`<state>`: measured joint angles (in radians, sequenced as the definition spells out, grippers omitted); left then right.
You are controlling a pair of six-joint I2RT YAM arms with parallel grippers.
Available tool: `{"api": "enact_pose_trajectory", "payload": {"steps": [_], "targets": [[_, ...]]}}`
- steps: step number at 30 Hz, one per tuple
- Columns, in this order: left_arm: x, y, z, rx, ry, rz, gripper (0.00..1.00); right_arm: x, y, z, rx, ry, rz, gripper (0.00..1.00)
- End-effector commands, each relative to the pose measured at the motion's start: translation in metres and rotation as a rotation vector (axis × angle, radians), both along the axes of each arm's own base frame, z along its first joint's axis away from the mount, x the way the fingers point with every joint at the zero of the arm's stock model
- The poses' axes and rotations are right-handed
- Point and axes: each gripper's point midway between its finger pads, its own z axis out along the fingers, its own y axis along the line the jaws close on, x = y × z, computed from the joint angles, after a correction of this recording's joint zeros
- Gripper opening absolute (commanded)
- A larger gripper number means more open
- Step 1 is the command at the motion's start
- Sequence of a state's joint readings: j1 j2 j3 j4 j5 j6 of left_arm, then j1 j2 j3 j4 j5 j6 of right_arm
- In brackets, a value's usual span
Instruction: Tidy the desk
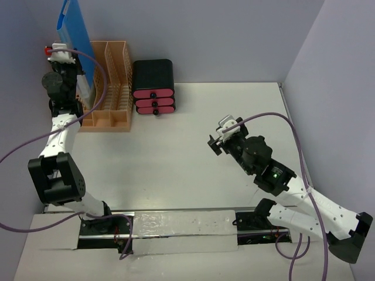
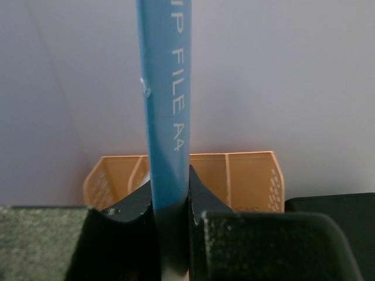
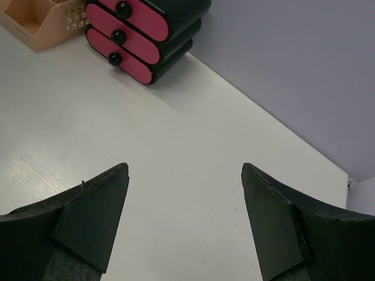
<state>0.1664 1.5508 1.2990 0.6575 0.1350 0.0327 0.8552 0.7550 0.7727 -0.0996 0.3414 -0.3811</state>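
The desk [image 1: 176, 158] is a large white tabletop; it also fills the right wrist view [image 3: 176, 117]. My left gripper [image 1: 65, 55] is at the far left, shut on a blue A4 clip file [image 1: 75, 35]. It holds the file upright on edge over the left end of the peach file rack [image 1: 114, 88]. In the left wrist view the fingers [image 2: 202, 199] pinch the file's spine [image 2: 167, 117], with the rack [image 2: 252, 181] behind and below. My right gripper [image 1: 220, 137] is open and empty above the desk's right half, jaws wide apart [image 3: 185, 175].
A black box with three pink drawers [image 1: 153, 88] stands at the back next to the rack, also in the right wrist view [image 3: 146, 23]. Purple walls close the back and right sides. Cables hang from both arms.
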Motion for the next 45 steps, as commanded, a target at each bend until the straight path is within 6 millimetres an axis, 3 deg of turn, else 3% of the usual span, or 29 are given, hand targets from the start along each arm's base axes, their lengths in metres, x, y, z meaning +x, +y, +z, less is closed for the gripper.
{"api": "enact_pose_trajectory", "payload": {"steps": [1,7,14,25,27,41,45], "targets": [[-0.016,-0.029,0.038,0.029,-0.218,-0.172,0.0,0.011,0.003,0.005,0.073,-0.016,0.004,0.84],[-0.009,-0.03,0.033,0.009,-0.229,-0.191,0.0,0.018,-0.008,-0.002,0.069,-0.005,-0.029,0.84],[0.019,-0.02,0.022,-0.032,-0.236,-0.173,0.0,0.021,-0.013,-0.011,0.055,0.006,-0.04,0.84],[0.038,-0.022,-0.054,-0.006,-0.266,-0.224,0.0,0.021,-0.01,-0.017,0.041,0.015,-0.015,0.84],[0.033,-0.021,-0.055,-0.003,-0.31,-0.231,0.0,0.02,-0.01,-0.016,0.044,0.015,-0.009,0.84],[0.05,-0.018,-0.128,-0.036,-0.212,-0.235,0.0,0.02,-0.01,-0.015,0.073,0.023,-0.017,0.84],[0.055,-0.015,-0.134,-0.086,-0.187,-0.238,0.0,0.023,-0.006,-0.016,0.079,0.042,-0.016,0.84]]}}
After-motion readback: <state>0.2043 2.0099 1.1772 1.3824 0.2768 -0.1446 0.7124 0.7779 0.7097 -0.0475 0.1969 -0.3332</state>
